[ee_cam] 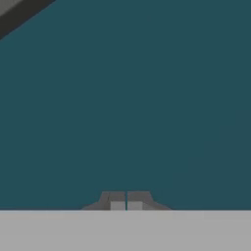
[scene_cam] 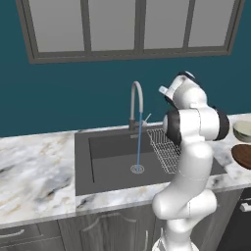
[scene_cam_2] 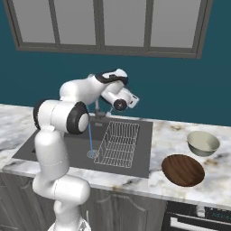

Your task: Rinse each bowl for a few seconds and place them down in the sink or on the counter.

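End effector [ee_cam: 126, 203]: tips pressed together, holding nothing, raised above the sink's [scene_cam_2: 54, 143] back edge and facing the teal wall [ee_cam: 147, 98].
Faucet [scene_cam: 137, 105]: thin stream falling to the drain [scene_cam: 138, 169].
Wire rack [scene_cam_2: 118, 143]: in the basin's right side.
Cream bowl [scene_cam_2: 203, 143] and brown bowl [scene_cam_2: 182, 170]: on the worktop [scene_cam_2: 171, 135] right of the sink, near each other.

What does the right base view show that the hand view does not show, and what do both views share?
The right base view alone has the sink with water running from the faucet toward the drain, the wire rack, the marble counter, the pale bowl and the brown bowl standing on that counter. The hand view alone has the gripper fingertips up close, pressed together with nothing between them. Both share the teal wall and part of the window frame.
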Controlling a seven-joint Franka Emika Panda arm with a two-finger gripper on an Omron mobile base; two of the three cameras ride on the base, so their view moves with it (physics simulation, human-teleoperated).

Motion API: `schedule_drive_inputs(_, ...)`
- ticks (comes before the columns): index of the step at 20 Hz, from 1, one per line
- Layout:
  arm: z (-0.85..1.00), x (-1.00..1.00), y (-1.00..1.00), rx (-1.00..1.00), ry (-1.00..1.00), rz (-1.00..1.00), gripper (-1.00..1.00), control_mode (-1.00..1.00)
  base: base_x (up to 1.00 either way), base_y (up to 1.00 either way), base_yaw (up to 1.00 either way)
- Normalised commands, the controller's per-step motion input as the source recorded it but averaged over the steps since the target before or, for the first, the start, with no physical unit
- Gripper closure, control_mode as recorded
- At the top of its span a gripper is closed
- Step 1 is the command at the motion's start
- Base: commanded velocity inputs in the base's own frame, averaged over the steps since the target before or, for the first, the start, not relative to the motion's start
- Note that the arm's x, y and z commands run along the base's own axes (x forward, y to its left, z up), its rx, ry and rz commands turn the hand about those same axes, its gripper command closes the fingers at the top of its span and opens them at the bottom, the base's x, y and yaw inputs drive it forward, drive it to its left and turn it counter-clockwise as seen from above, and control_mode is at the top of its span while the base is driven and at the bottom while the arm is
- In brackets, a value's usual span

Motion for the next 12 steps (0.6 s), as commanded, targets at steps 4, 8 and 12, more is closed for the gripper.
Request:
schedule_drive_inputs(4, 0.36, -0.29, -0.39, 0.14, 0.28, -0.19, 1.00, -1.00, 0.00, 0.00, 0.00)
schedule_drive_inputs(8, 0.33, -0.24, -0.40, 0.10, 0.30, -0.20, 1.00, -1.00, 0.00, 0.00, 0.00)
schedule_drive_inputs(12, 0.32, -0.22, -0.41, 0.08, 0.31, -0.20, 1.00, -1.00, 0.00, 0.00, 0.00)
